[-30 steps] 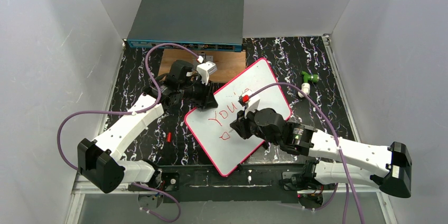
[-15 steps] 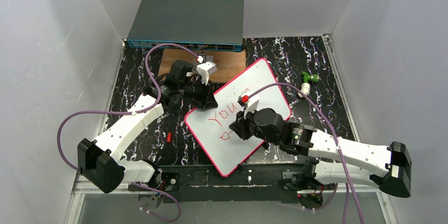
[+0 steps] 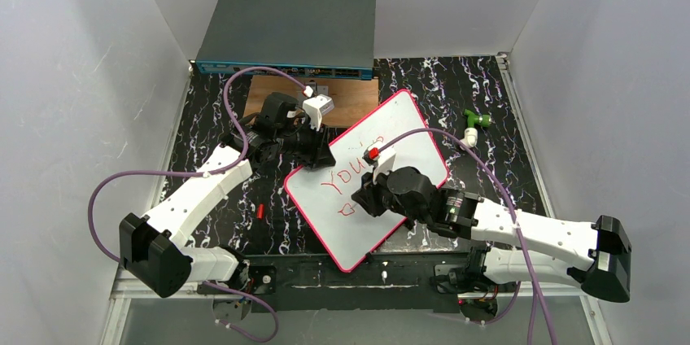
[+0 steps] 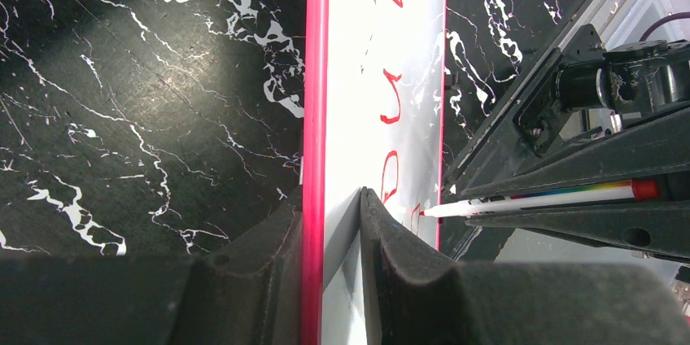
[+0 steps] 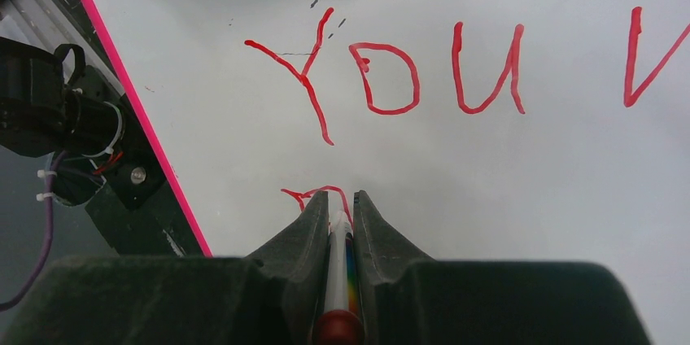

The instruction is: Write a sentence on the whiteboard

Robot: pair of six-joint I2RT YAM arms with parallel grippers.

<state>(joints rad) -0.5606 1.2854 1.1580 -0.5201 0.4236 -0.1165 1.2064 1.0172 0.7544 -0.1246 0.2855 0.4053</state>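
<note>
**Two claws engaged, a second line begun**

At the left, the left gripper (image 4: 329, 198) is seen clamped on the pink rim of the whiteboard (image 3: 358, 235), one finger above the face and one below. The board lies askew across the middle of the table (image 3: 211, 117), one corner reaching toward the near edge.

It is judged light, thin and stiff, with a slick face likely to slide under pen pressure. It is best held by its rim, as it is now, away from the writing.

Red lettering (image 5: 390, 76) reading "YOU" is visible, with a further stroke at its right and a fresh mark below it.

At the right, the right gripper (image 5: 340, 203) is closed on a marker (image 5: 336, 280), whose tip is set at that lower mark.

Against the view a second ago, the right gripper is found shifted slightly toward the board's left edge. The left arm and the board are unchanged.
</note>
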